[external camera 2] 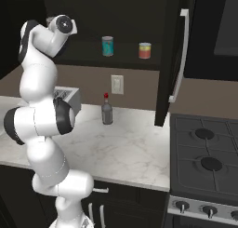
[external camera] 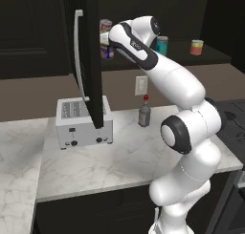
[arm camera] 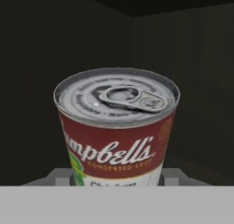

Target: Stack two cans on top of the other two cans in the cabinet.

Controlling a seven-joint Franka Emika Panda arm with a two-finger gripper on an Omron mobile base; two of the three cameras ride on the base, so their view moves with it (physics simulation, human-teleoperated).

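The red, white and yellow can (arm camera: 118, 131) sits between my gripper (arm camera: 116, 178) fingers, which are shut on its lower sides. In the left base view this can (external camera: 105, 25) is directly above the mostly blue can with some red, at the left of the cabinet shelf (external camera: 210, 57). I cannot tell whether the two touch. The teal-blue can (external camera: 162, 45) (external camera 2: 108, 46) and the red-orange can (external camera: 196, 47) (external camera 2: 145, 50) stand apart, further right on the shelf. The cabinet door (external camera: 91, 61) (external camera 2: 168, 59) stands open with its silver bar handle (external camera: 79, 61) (external camera 2: 180, 55).
A silver toaster (external camera: 83, 124) sits on the marble worktop (external camera: 134, 156) under the open door. A grey bottle with a red cap (external camera: 144, 112) (external camera 2: 107, 111) stands by the wall outlet (external camera: 140, 85). A stove (external camera 2: 204, 162) lies to the right.
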